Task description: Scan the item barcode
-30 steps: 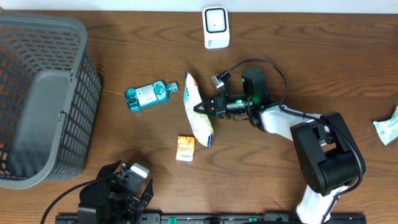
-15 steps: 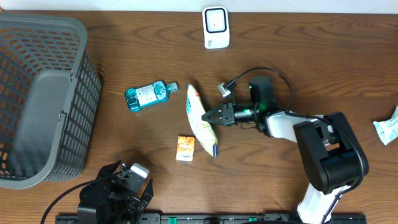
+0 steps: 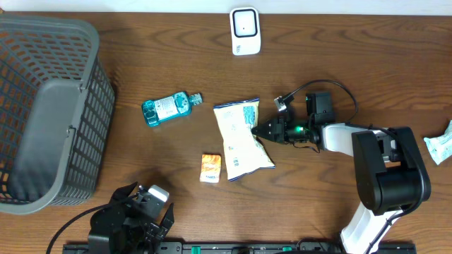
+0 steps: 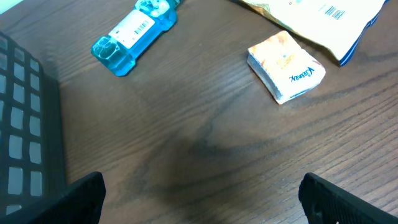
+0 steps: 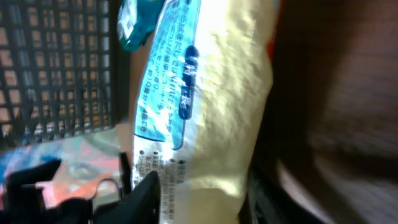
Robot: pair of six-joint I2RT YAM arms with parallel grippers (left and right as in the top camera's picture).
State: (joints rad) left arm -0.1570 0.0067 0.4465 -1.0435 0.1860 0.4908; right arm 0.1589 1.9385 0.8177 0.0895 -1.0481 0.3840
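Note:
The item, a cream and blue snack bag (image 3: pixel 242 140), lies flat on the table with its printed back up. The same bag (image 4: pixel 311 14) shows a barcode (image 4: pixel 334 11) in the left wrist view. My right gripper (image 3: pixel 260 131) is at the bag's right edge, jaws parted on either side of it. In the right wrist view the bag (image 5: pixel 211 93) fills the space ahead of that gripper (image 5: pixel 199 202). The white scanner (image 3: pixel 245 30) stands at the far edge. My left gripper (image 4: pixel 201 208) hovers open over bare wood near the front edge.
A blue mouthwash bottle (image 3: pixel 169 107) lies left of the bag, and a small orange tissue pack (image 3: pixel 210 168) sits at its lower left. A grey mesh basket (image 3: pixel 42 113) fills the left side. A white packet (image 3: pixel 439 147) lies at the right edge.
The bag went from standing on edge in my right gripper to lying flat, back side up. The right gripper opened and drew to the right. The left arm stayed still.

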